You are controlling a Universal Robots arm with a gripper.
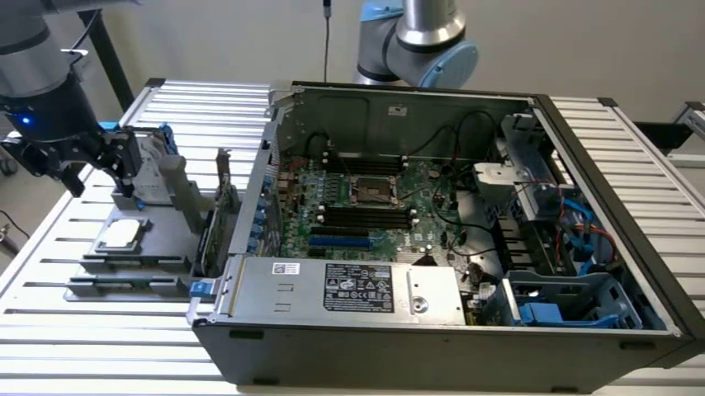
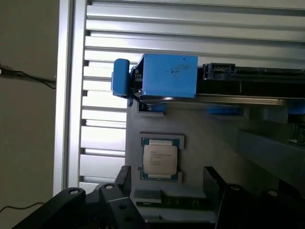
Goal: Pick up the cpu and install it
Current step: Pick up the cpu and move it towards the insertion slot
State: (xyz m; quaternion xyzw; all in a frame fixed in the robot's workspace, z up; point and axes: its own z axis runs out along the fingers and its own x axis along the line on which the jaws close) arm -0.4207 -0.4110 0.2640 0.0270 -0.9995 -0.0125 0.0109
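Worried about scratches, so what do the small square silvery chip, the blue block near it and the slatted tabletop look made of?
Small square silvery chip: metal lid, dull sheen, printed text; pale rim, material unclear. Blue block: likely moulded plastic, even matte colour, faint scuffs. Slatted tabletop: probably aluminium, pale satin ribs catching light.

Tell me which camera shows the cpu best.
Wrist view: the cpu is seen from above, lid markings visible, seated in its grey holder. The exterior view shows the cpu as a small pale square at that view's left, near the open gripper.
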